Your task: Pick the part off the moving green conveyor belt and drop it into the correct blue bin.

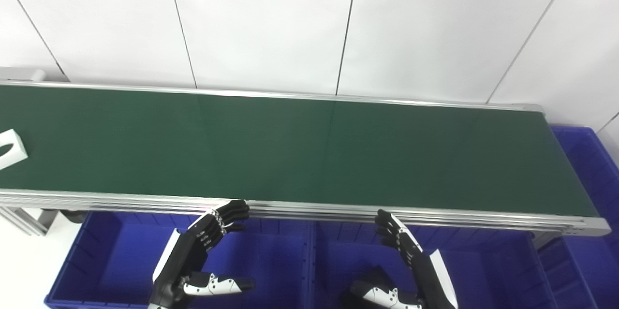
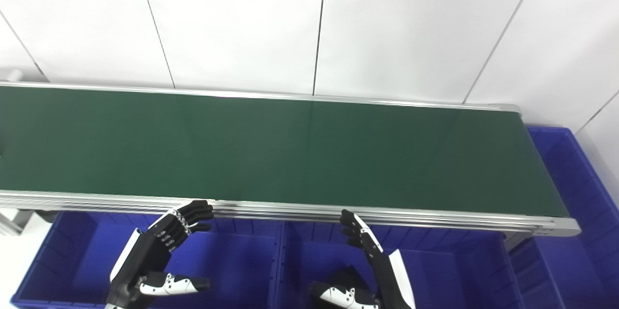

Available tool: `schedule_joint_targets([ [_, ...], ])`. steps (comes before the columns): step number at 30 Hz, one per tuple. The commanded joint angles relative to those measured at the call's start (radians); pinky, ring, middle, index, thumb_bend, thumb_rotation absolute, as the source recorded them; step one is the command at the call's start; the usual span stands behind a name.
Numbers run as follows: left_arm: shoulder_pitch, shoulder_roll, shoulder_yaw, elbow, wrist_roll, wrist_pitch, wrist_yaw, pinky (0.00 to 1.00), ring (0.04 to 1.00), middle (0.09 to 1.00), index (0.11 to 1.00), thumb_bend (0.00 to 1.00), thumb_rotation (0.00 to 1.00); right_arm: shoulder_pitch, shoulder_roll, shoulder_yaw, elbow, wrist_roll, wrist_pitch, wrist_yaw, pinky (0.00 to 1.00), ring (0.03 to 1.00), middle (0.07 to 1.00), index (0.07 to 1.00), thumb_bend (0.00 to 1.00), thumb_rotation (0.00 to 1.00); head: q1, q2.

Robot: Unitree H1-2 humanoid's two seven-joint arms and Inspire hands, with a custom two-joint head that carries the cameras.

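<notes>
White part point(image 1: 10, 148) far from left hand point(image 1: 200, 256)

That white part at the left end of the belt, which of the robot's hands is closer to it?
Left. The left hand waits open below the belt's near rail, right of the white part. The right hand is farther right.

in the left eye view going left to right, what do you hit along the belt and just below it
white part at the far left edge of the green conveyor belt → left hand, open, below the belt's near rail → right hand, open → blue bin at the belt's right end
</notes>
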State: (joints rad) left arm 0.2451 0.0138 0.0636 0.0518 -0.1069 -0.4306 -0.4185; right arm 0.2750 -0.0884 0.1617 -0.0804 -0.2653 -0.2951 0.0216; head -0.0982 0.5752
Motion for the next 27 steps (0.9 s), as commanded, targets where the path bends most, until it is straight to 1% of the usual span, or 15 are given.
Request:
schedule_joint_targets([
  [1, -0.005, 0.002, -0.004, -0.023, -0.017, -0.039, -0.015, 0.74, 0.792, 0.803, 0.785, 0.86, 0.08, -0.002, 0.005, -0.001, -0.028, 0.008, -0.029, -0.009, 0.80, 0.835, 0.867, 0.898, 0.77, 0.34, 0.021, 0.000],
  [2, -0.003, 0.000, -0.005, -0.027, -0.010, -0.039, -0.012, 0.74, 0.793, 0.804, 0.786, 0.85, 0.08, 0.000, 0.003, -0.002, -0.030, 0.012, -0.031, -0.006, 0.80, 0.835, 0.867, 0.897, 0.77, 0.34, 0.053, -0.006],
  [3, -0.001, -0.001, -0.006, -0.029, -0.004, -0.039, -0.009, 0.73, 0.790, 0.802, 0.785, 0.86, 0.09, 0.001, 0.001, -0.002, -0.032, 0.015, -0.032, -0.005, 0.80, 0.838, 0.870, 0.900, 0.76, 0.34, 0.053, -0.006],
  [5, 0.002, -0.010, -0.010, -0.026, 0.009, -0.039, -0.001, 0.72, 0.785, 0.800, 0.782, 0.86, 0.10, 0.003, -0.010, -0.006, -0.026, 0.025, -0.049, -0.002, 0.80, 0.843, 0.877, 0.907, 0.76, 0.32, 0.154, -0.033],
  [6, 0.002, -0.014, -0.012, -0.025, 0.014, -0.039, 0.002, 0.71, 0.780, 0.798, 0.778, 0.86, 0.10, 0.003, -0.015, -0.008, -0.022, 0.028, -0.056, -0.002, 0.80, 0.845, 0.881, 0.910, 0.75, 0.32, 0.166, -0.037],
  [7, 0.003, -0.019, -0.016, -0.022, 0.020, -0.039, 0.005, 0.70, 0.777, 0.795, 0.775, 0.87, 0.11, 0.003, -0.022, -0.011, -0.016, 0.034, -0.065, -0.002, 0.80, 0.846, 0.883, 0.913, 0.75, 0.32, 0.226, -0.056],
  [10, 0.005, -0.028, -0.027, -0.011, 0.036, -0.039, 0.012, 0.69, 0.771, 0.788, 0.766, 0.88, 0.10, 0.000, -0.037, -0.019, 0.009, 0.061, -0.093, -0.003, 0.81, 0.849, 0.886, 0.919, 0.73, 0.29, 0.316, -0.095],
  [11, 0.007, -0.031, -0.033, -0.009, 0.048, -0.039, 0.022, 0.69, 0.766, 0.782, 0.760, 0.89, 0.09, -0.003, -0.041, -0.023, 0.025, 0.068, -0.108, -0.007, 0.82, 0.851, 0.886, 0.919, 0.72, 0.27, 0.355, -0.119],
  [12, 0.009, -0.030, -0.038, -0.010, 0.064, -0.039, 0.035, 0.68, 0.756, 0.774, 0.753, 0.90, 0.10, -0.006, -0.043, -0.025, 0.038, 0.073, -0.121, -0.008, 0.84, 0.857, 0.890, 0.922, 0.71, 0.27, 0.355, -0.119],
  [13, 0.009, -0.028, -0.046, -0.009, 0.081, -0.039, 0.051, 0.68, 0.754, 0.773, 0.752, 0.90, 0.10, -0.011, -0.046, -0.027, 0.055, 0.077, -0.137, -0.008, 0.84, 0.858, 0.890, 0.923, 0.71, 0.27, 0.379, -0.138],
  [16, 0.006, -0.016, -0.071, -0.009, 0.121, -0.039, 0.100, 0.66, 0.733, 0.761, 0.743, 0.92, 0.12, -0.025, -0.056, -0.023, 0.100, 0.070, -0.169, -0.022, 0.84, 0.851, 0.884, 0.929, 0.69, 0.26, 0.399, -0.156],
  [19, 0.003, -0.008, -0.089, 0.002, 0.117, -0.039, 0.119, 0.65, 0.725, 0.760, 0.737, 0.94, 0.12, -0.036, -0.070, -0.010, 0.126, 0.068, -0.174, -0.036, 0.85, 0.857, 0.891, 0.943, 0.66, 0.25, 0.417, -0.185],
  [23, -0.003, 0.006, -0.111, 0.016, 0.117, -0.039, 0.143, 0.64, 0.722, 0.762, 0.731, 0.95, 0.12, -0.037, -0.073, -0.008, 0.135, 0.068, -0.174, -0.044, 0.87, 0.862, 0.894, 0.948, 0.64, 0.21, 0.422, -0.207],
  [24, -0.006, 0.008, -0.116, 0.021, 0.116, -0.039, 0.149, 0.64, 0.719, 0.762, 0.729, 0.95, 0.12, -0.038, -0.075, -0.006, 0.138, 0.072, -0.174, -0.042, 0.87, 0.874, 0.902, 0.958, 0.63, 0.21, 0.425, -0.224],
  [27, -0.010, 0.011, -0.126, 0.032, 0.109, -0.039, 0.158, 0.63, 0.718, 0.761, 0.723, 0.95, 0.11, -0.039, -0.081, -0.001, 0.141, 0.082, -0.173, -0.040, 0.87, 0.891, 0.910, 0.967, 0.62, 0.18, 0.425, -0.234],
])
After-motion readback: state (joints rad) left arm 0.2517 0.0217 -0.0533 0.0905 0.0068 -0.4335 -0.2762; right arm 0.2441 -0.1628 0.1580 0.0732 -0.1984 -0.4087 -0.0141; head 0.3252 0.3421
